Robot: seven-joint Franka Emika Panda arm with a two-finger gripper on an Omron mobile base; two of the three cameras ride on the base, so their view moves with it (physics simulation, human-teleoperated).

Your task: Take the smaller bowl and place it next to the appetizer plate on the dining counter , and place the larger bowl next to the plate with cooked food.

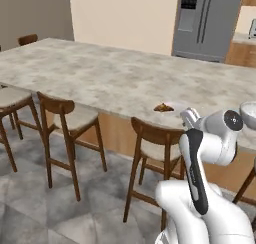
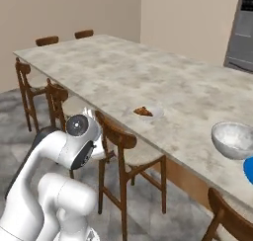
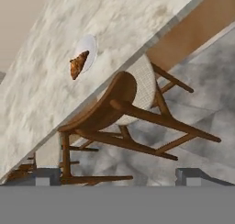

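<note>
Gripper (image 3: 117, 179) nearest camera, jaws spread wide, holding nothing, hanging over wooden chair (image 3: 121, 110) tucked against dining counter (image 2: 148, 72). Small white plate (image 2: 146, 111) with brown pastry on counter top near chair-side edge, just beyond that chair. Larger bowl (image 2: 233, 139) further along same edge from white plate, upright. Blue plate (image 2: 248, 170) just beside bowl, at frame edge.

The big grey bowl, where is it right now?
The larger bowl sits on the dining counter, at the right of the right base view, beside the blue plate.
</note>
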